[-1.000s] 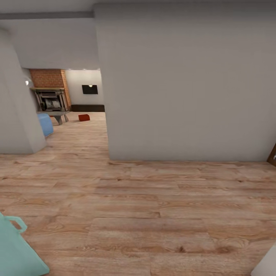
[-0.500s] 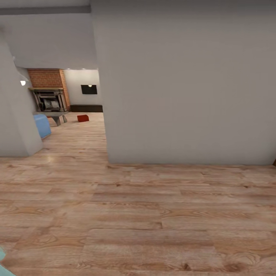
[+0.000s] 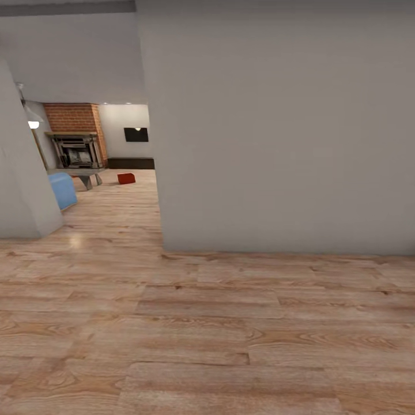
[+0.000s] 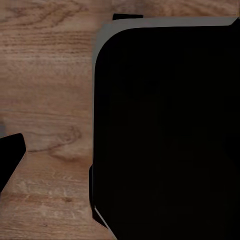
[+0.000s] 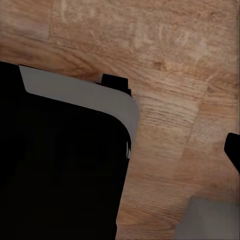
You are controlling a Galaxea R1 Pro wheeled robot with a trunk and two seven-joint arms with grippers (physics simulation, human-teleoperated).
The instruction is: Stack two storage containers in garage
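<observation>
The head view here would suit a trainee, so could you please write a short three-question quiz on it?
1. True or false: the small orange-red storage container stands on the light wood plank floor of the far room.
2. Which lies nearest the red brick fireplace? A) the black wall TV B) the rounded blue sofa C) the grey table
3. Fill in: the large plain grey wall blocks the ____ side of the view.

Key: 1 true; 2 C; 3 right.
</observation>
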